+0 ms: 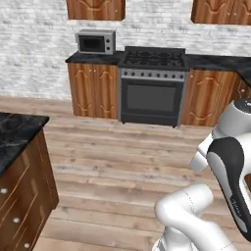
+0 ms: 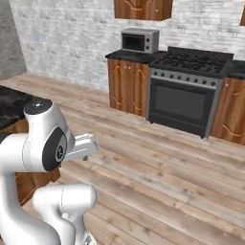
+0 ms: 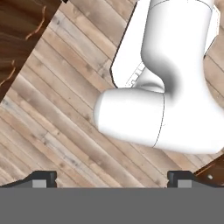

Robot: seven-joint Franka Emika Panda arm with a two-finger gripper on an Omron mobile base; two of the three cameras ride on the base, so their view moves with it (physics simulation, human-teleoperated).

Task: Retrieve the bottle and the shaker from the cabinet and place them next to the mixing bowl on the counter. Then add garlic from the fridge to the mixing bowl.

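Fingers [image 3: 43, 178] spread wide, empty, aimed at the floor near the counter [image 1: 17, 130]; that bottle's probably slick, so grab mid-body.

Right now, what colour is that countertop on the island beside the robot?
Black marble with thin pale veins; the counter shows best in the left base view.

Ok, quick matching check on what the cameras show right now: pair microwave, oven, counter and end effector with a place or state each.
Things:
1. microwave
2. oven
3. counter
4. end effector

Places or states:
A. black marble, at the left edge of the left base view
B. open, nothing between the fingertips, over wooden floor
C. on the far countertop, left of the stove burners
D. dark glass door, between two wooden base cabinets

Pairs: 1-C, 2-D, 3-A, 4-B
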